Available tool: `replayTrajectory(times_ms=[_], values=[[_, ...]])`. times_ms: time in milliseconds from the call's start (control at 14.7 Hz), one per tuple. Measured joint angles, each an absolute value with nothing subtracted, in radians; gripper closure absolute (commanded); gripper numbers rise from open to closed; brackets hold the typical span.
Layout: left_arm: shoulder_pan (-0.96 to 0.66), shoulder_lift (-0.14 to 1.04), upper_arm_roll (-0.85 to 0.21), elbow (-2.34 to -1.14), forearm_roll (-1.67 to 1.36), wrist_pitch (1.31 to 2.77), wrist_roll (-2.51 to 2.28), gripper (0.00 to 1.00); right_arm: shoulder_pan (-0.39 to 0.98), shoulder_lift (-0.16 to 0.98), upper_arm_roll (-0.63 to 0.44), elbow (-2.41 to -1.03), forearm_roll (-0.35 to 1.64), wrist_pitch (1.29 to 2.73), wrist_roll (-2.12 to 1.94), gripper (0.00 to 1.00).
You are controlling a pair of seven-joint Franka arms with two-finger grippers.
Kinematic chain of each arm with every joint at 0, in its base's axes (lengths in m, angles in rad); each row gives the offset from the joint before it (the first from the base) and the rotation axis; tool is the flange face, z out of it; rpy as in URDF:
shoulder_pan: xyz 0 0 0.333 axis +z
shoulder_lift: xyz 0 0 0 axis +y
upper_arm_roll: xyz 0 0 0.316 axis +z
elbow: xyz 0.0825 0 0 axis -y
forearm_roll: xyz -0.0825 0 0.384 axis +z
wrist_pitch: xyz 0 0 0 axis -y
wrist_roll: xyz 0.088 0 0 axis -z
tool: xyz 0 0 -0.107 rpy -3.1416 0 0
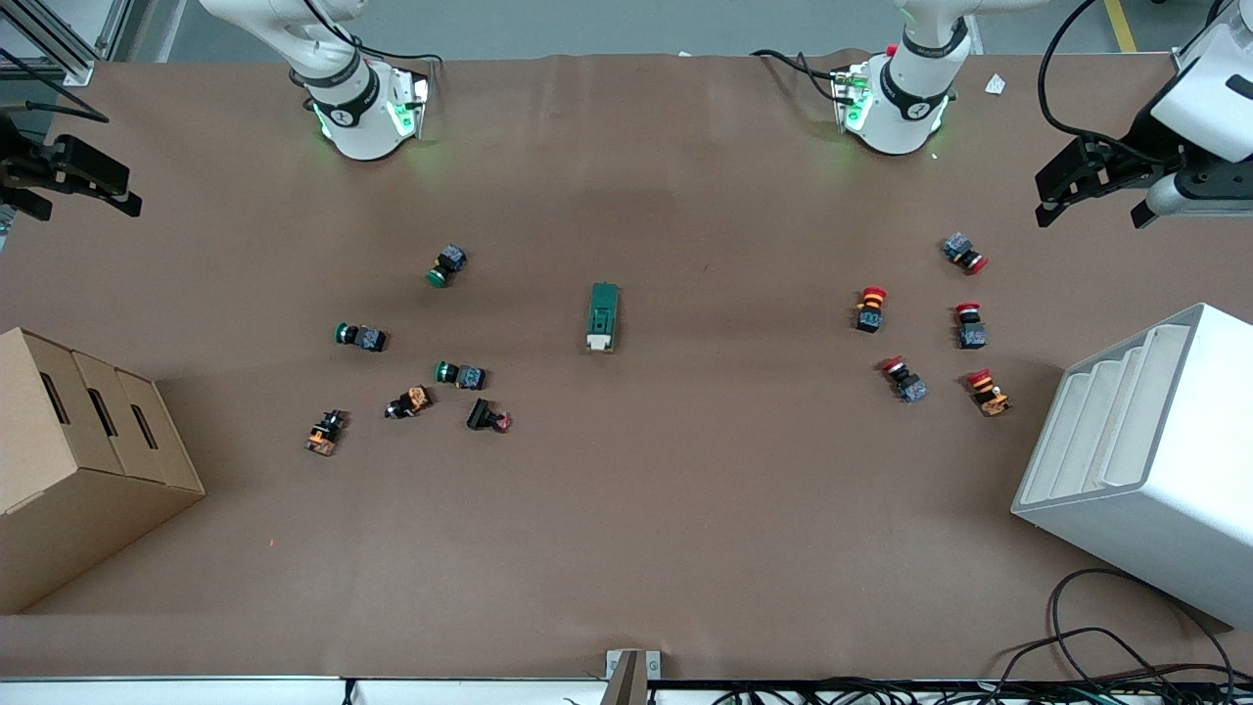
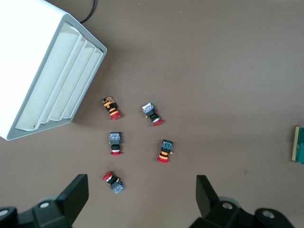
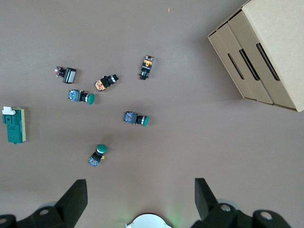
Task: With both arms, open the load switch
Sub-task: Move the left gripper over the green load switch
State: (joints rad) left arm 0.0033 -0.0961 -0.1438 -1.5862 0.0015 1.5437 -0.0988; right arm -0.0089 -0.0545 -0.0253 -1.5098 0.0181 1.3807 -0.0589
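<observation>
right now your load switch (image 1: pixel 603 316) lies flat near the middle of the brown desk (image 1: pixel 685 509), its white lever tab (image 1: pixel 598 342) at the end nearer the front camera. you have green push buttons (image 1: pixel 447 265) scattered toward the right arm's end and red mushroom-head buttons (image 1: pixel 870 308) toward the left arm's end, all well apart from the switch. your left hand (image 2: pixel 142 190) hovers over the desk's edge near the white rack (image 1: pixel 1145 460), fingers spread apart. your right hand (image 3: pixel 141 194) hovers over the desk's edge above the cardboard box (image 1: pixel 78 460), fingers also apart, gripping nothing.
</observation>
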Motion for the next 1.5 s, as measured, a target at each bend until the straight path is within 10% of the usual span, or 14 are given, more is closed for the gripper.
replayTrajectory(times_ms=[750,1500], values=[[-0.044,-0.032,-0.281,-1.593,-0.004,1.602,-0.183,0.00,-0.008,-0.055,-0.024,-1.509,0.018,1.381,-0.059,0.00],[-0.392,0.369,-0.501,-1.645,0.404,2.020,-1.100,0.00,-0.011,0.033,-0.037,-1.509,0.014,1.444,-0.057,0.00]])
